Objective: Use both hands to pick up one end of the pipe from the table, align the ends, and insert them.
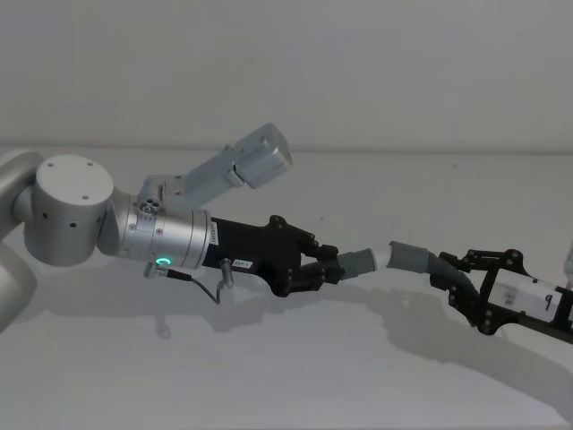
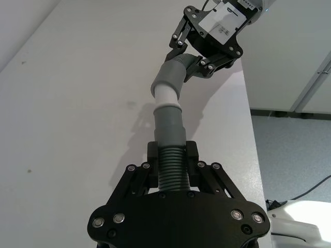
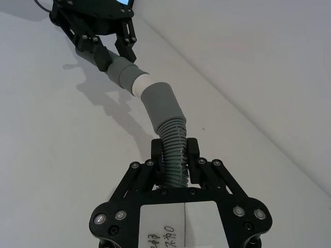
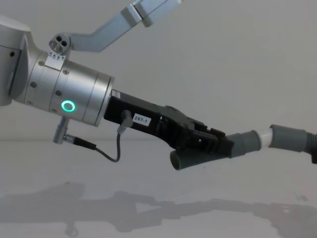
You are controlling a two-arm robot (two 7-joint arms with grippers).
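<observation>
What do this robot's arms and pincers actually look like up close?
The left pincer is black, angular plastic with small silver screws, on a silver round wrist with a glowing green ring, a thin grey cable and a small white label. The right pincer is the same black shape, with a white handwritten label.

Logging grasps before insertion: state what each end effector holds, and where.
Left end effector grips the short pipe piece on its ribbed section; right end effector grips the longer pipe piece on its ribbed section.

Open table (image 1: 269,376) beneath both raised tools; joined pipe (image 1: 385,258) spanning between them.
</observation>
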